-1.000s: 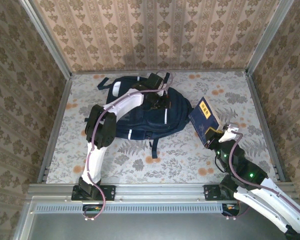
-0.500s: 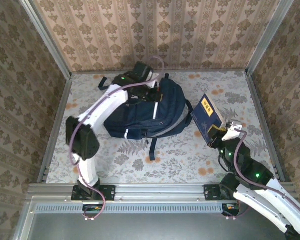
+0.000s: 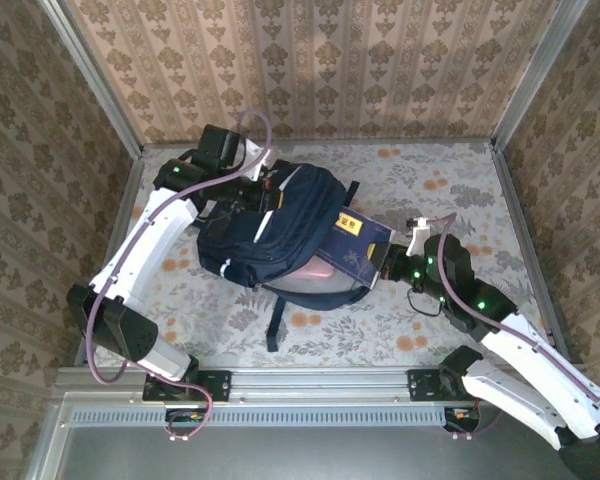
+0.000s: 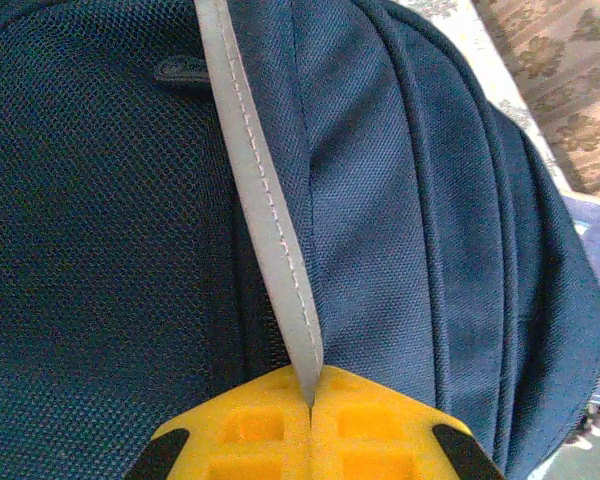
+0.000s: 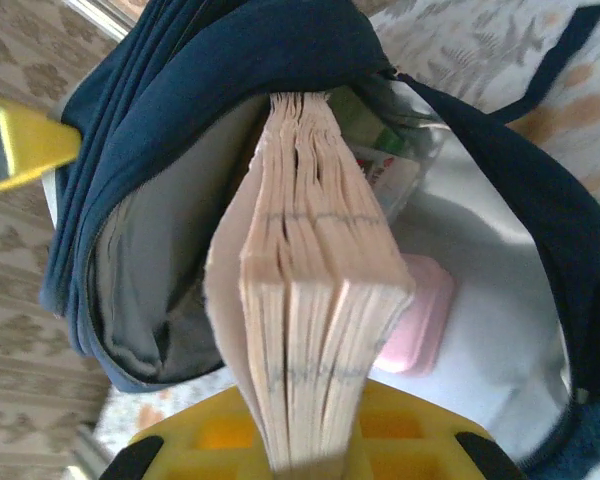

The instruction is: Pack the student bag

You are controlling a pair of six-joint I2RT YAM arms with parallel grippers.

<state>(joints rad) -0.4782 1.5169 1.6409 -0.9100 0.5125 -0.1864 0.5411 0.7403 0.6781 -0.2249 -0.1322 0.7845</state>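
The student bag point(image 3: 280, 225), dark navy with thin pale stripes, lies on its side at the table's middle left, its mouth facing right and its pale lining point(image 3: 315, 282) showing. My left gripper point(image 3: 268, 195) is shut on a grey stripe point(image 4: 270, 230) of the bag's fabric point(image 4: 90, 230), holding the top up. My right gripper point(image 3: 382, 262) is shut on a thick dark blue book point(image 3: 355, 242) with a yellow label, whose far end is inside the mouth. The right wrist view shows the book's page edges point(image 5: 315, 290) between the jaws point(image 5: 310, 455), pointing into the open bag point(image 5: 170, 90).
Inside the bag lie a pink flat case point(image 5: 420, 312) and a green-and-white packet point(image 5: 380, 160). A dark strap point(image 3: 276, 320) trails toward the near edge. The floral tablecloth point(image 3: 450, 190) is bounded by a metal frame and patterned walls.
My left gripper has pulled the bag's top up and to the left, opening its mouth. My right gripper has swung left and pushed the book into the opening.
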